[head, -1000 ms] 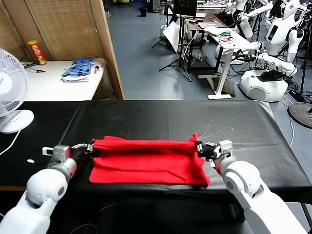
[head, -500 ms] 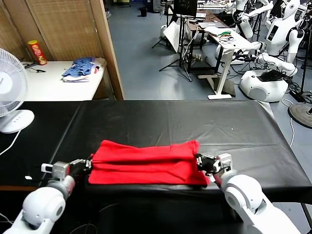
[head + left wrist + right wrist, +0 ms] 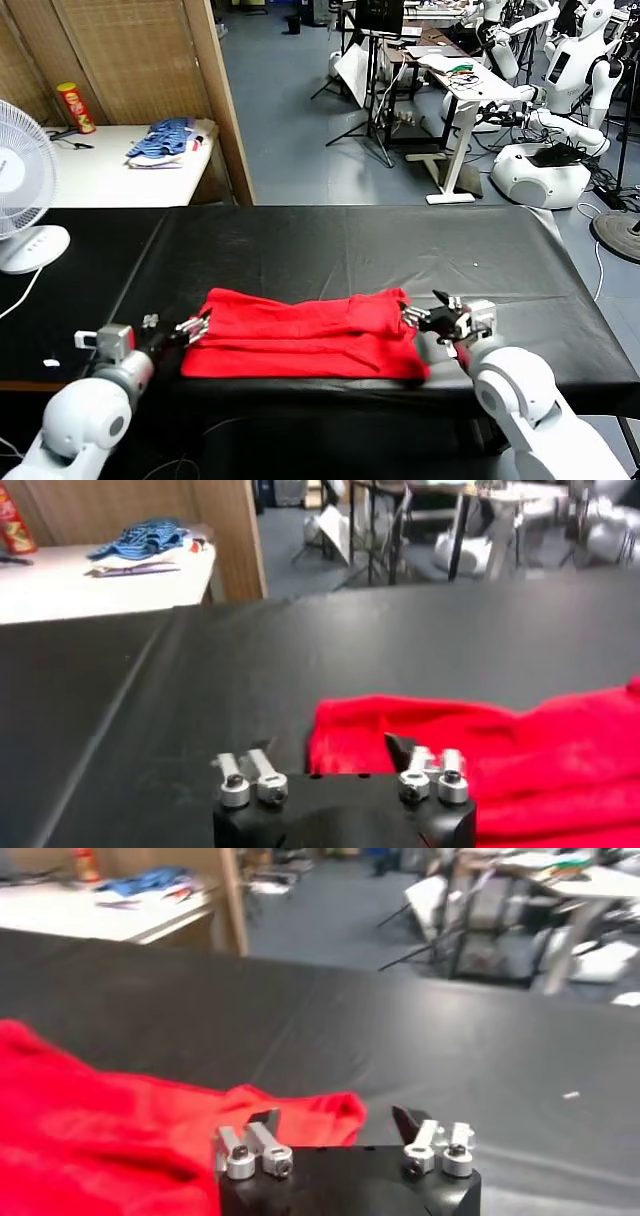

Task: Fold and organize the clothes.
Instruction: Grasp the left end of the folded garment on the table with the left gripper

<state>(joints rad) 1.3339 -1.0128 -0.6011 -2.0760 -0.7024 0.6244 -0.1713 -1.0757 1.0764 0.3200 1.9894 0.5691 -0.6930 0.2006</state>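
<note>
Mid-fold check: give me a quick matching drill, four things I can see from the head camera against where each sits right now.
Things:
1. folded bright red cotton T-shirt
2. left gripper
3. right gripper
4. white electric fan

Places:
A. open, at the shirt's right end
B. far left edge of the scene
C. near edge of the black table
D. open, at the shirt's left end

Pairs: 1-C, 2-D, 3-A, 4-B

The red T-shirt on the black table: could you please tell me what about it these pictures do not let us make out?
- Red T-shirt: printed graphic and tag not visible in head view; the folded layers hide them.
- Its right end is cut off by the picture edge in the left wrist view.
- Its near part is blurred in the right wrist view.
- Cloth under the left gripper and right gripper: hidden by their bodies in the wrist views.
</note>
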